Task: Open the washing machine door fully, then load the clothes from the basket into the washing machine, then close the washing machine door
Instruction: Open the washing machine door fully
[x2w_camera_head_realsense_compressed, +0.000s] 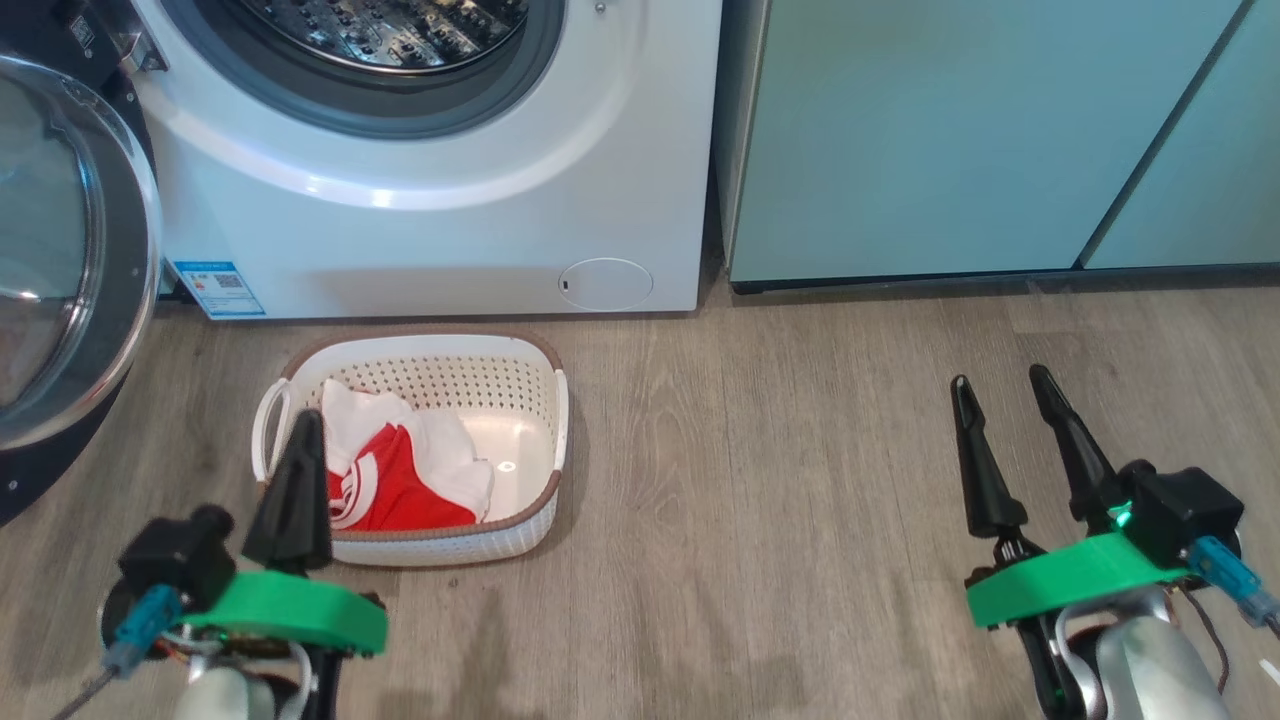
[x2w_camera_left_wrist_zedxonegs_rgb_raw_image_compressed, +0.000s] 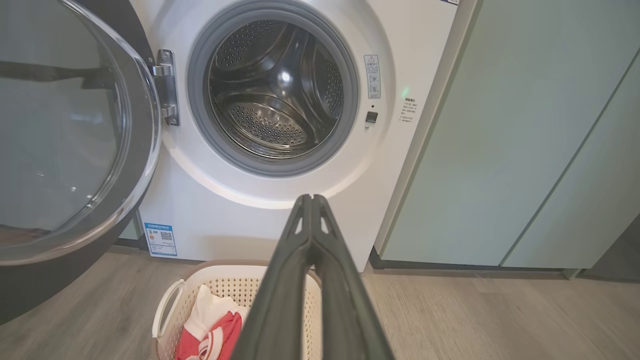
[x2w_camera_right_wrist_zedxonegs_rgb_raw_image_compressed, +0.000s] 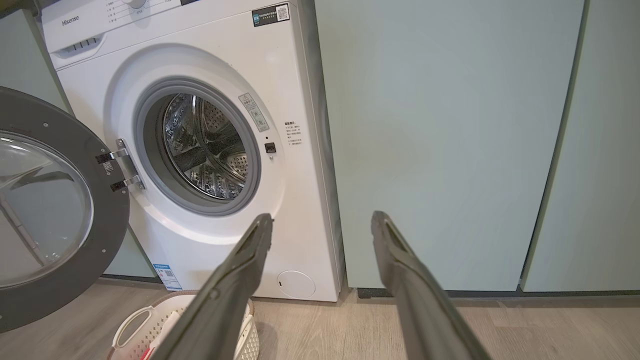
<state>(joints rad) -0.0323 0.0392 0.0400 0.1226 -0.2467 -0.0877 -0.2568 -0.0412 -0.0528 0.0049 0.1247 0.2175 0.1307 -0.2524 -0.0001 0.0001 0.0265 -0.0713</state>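
left end effector (x2w_camera_head_realsense_compressed: 307, 420) (x2w_camera_left_wrist_zedxonegs_rgb_raw_image_compressed: 311, 197): my two fingers are pressed together with nothing between them; it hovers over the near left corner of the basket.
right end effector (x2w_camera_head_realsense_compressed: 1000, 380) (x2w_camera_right_wrist_zedxonegs_rgb_raw_image_compressed: 322, 220): my fingers are spread wide and hold nothing, above the floor (x2w_camera_head_realsense_compressed: 750, 450).
basket (x2w_camera_head_realsense_compressed: 420, 338): on the floor just ahead of my left end effector and well to the left of my right one.
clothes (x2w_camera_head_realsense_compressed: 400, 480): a red and white bundle lying in the basket's left half, just right of my left fingertips, untouched.
washing machine (x2w_camera_head_realsense_compressed: 450, 240): directly beyond the basket, ahead of my left end effector; the drum (x2w_camera_left_wrist_zedxonegs_rgb_raw_image_compressed: 275, 95) opening is uncovered.
door (x2w_camera_head_realsense_compressed: 60, 260): swung wide open on its hinge, off to the left of my left end effector.
cabinets (x2w_camera_head_realsense_compressed: 950, 130): pale teal, straight ahead of my right end effector, beside the machine's right side.
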